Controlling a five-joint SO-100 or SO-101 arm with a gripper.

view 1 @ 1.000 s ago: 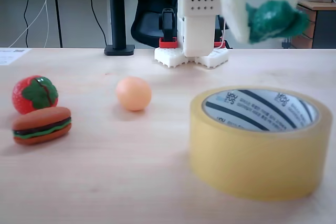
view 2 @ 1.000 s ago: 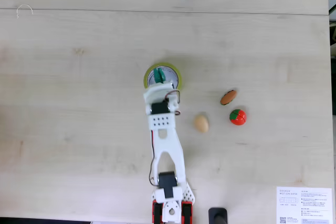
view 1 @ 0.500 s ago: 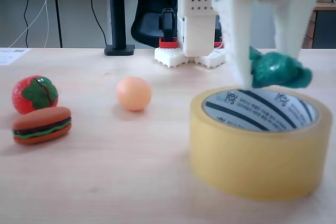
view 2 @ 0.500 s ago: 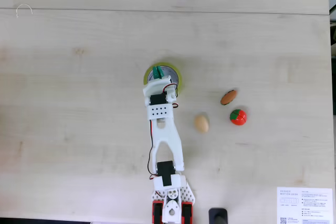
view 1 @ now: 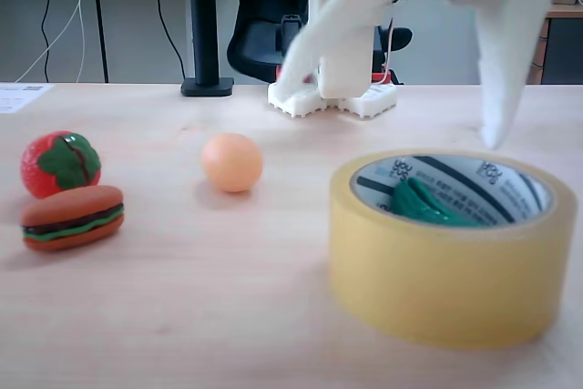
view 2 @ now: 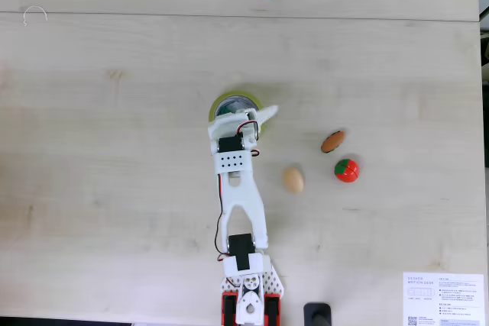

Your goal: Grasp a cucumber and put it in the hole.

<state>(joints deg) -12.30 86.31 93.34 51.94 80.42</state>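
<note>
Low fixed view, near to far. Tape roll stands nearest, right of centre on the tabletop, flat on its side, hole facing up. The cucumber lies inside the hole, low against the white striped core, leaning toward the left inner wall; no finger touches it. My fingers are spread wide apart above the roll, holding nothing: one white finger hangs down over the roll's far right rim, tip just above it, the other slants off down-left, its tip in front of my base. Gripper empty.

Near left: burger toy, with a red-and-green strawberry-like toy just behind it, touching or nearly so. Orange ball sits further in, left of the roll, well apart from both groups. Far: my white base at the tabletop's back edge, a black pole to its left, an office chair beyond.

Top-down fixed view: my arm reaches from the bottom edge to the roll mid-tabletop, wrist covering much of it. Ball, burger and red toy lie right of the arm. A printed sheet sits at the bottom right corner.
</note>
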